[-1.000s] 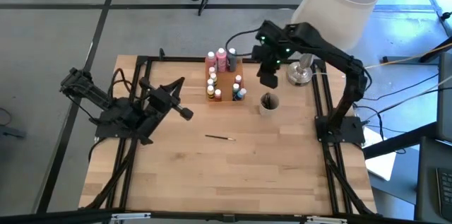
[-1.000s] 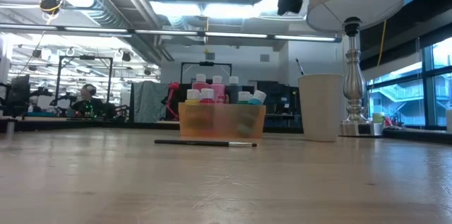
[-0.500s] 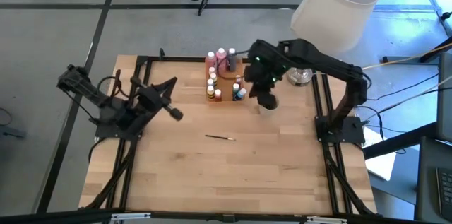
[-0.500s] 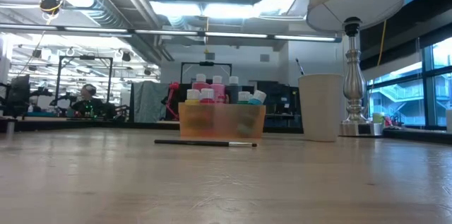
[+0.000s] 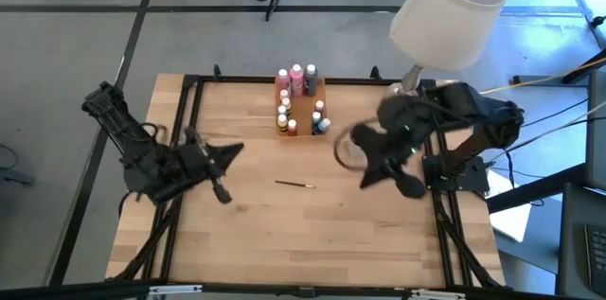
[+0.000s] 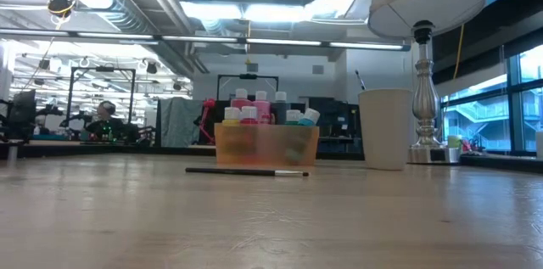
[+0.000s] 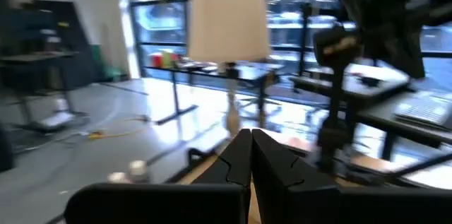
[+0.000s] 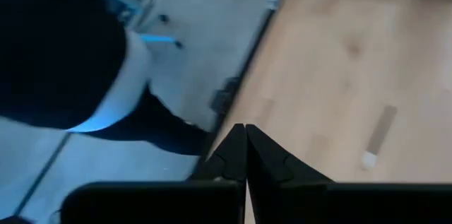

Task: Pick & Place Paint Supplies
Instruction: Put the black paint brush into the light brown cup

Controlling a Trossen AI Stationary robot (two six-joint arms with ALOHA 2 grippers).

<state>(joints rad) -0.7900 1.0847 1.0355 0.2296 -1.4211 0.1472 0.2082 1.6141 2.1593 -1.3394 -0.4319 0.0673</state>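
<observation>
One brush: paintbrush (image 5: 295, 185) lies alone on the surface (image 5: 284, 234), in front of the orange tray (image 5: 305, 109).
Bottles: paint bottles (image 5: 296, 78) stand in the tray.
Left gripper (image 5: 223, 193): left of the tray, fingers pressed together, empty.
Right gripper (image 5: 409, 185): right of the tray, fingers pressed together, empty.

Light wooden table (image 5: 303, 234) with a black frame round the edges. Up at 12 o'clock sits the orange tray (image 5: 305, 109) stuffed with paint bottles (image 5: 296, 78). One paintbrush (image 5: 295, 185) lies flat near the middle. Toward 2 o'clock there's a pale cup (image 6: 385, 128), with a lamp base (image 6: 426, 152) just beyond it.
</observation>
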